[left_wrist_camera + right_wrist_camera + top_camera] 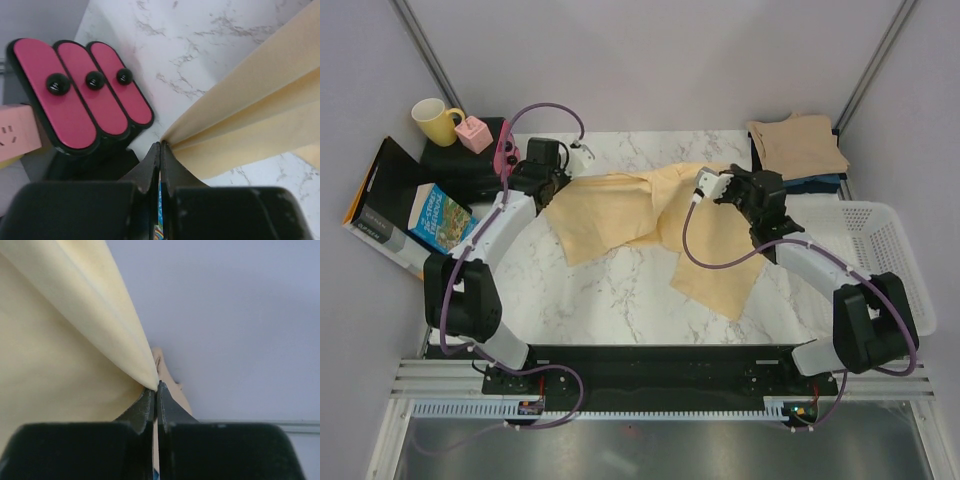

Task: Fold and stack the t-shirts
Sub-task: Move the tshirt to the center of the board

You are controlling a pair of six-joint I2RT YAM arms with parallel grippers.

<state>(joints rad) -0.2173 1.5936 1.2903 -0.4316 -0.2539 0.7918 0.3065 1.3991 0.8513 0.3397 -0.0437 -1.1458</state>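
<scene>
Left gripper (160,146): jaws clamped flat on a pinch of the pale yellow t-shirt (610,215), close to the far-left corner of the table (620,290). The cloth fans out from the fingertips in taut pleats, so it is under pull. A three-lobed pink piece (82,95) sits just beside the grip point.

Right gripper (157,387): likewise closed on an edge of the same shirt, toward the middle of the far edge. It looks raised, since its wrist view shows only cloth falling away on one side and bare wall behind.

The shirt lies unfolded. Its far edge is strung between the two grips, a crease runs down the middle, and a long flap trails toward the near-right part of the table. My reading is that two-point hold along one edge serves to spread and flatten the cloth before the first fold.

Finished pile at the far-right corner: a folded tan t-shirt (798,145) on top of folded dark t-shirts (825,183). Likely kept there to leave the middle free as working space.

A white mesh basket (880,250) sits along the right edge. A yellow mug (435,120), a pink cube (475,133) and a book (440,215) are off the left edge.

Judged stage: some shirts stacked, this one at the spreading step.
</scene>
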